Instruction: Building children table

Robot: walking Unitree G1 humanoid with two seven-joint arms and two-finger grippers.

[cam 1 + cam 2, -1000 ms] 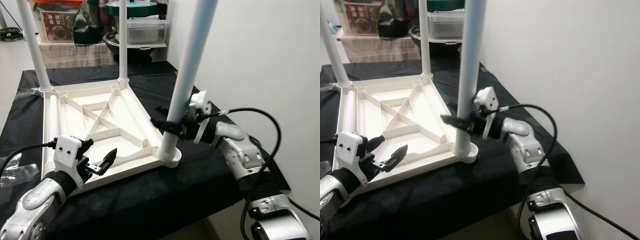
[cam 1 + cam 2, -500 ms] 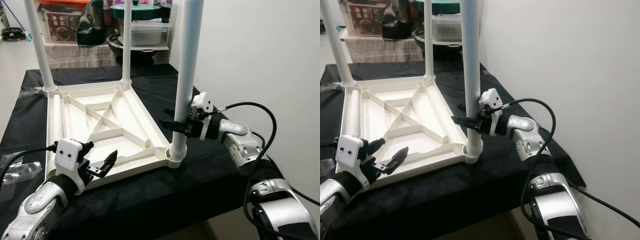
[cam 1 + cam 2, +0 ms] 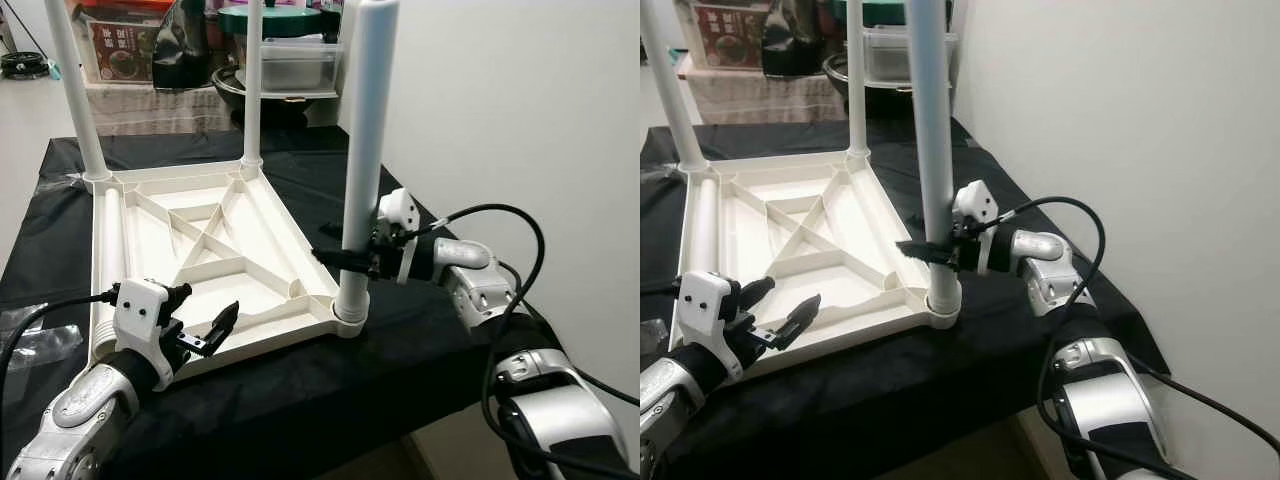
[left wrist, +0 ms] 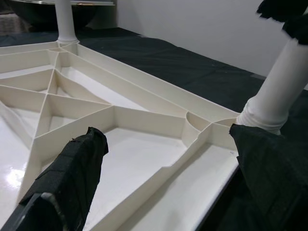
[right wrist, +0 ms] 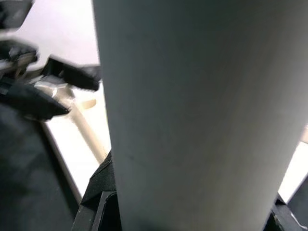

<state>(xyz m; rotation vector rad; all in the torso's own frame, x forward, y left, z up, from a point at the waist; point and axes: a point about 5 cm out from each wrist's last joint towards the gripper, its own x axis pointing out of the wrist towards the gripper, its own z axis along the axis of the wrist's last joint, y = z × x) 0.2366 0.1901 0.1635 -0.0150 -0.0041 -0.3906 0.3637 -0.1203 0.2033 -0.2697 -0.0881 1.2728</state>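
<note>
Tabletop [image 3: 215,250] near-corner leg [image 3: 362,150] clamped by right gripper [image 3: 345,262].

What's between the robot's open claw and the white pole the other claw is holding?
Just the bare ribbed inside of the upturned tabletop, seen in the left eye view, between the open left gripper and the table leg in the right gripper.

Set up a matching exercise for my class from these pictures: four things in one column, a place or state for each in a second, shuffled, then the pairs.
Things:
1. Right gripper
2. Left gripper
3. Tabletop
4. Near leg

Places or states:
A. Upside down on black cloth
B. Open at the tabletop's near edge
C. Standing in a corner socket
D. Clamped around a white leg

Pairs: 1-D, 2-B, 3-A, 4-C
</note>
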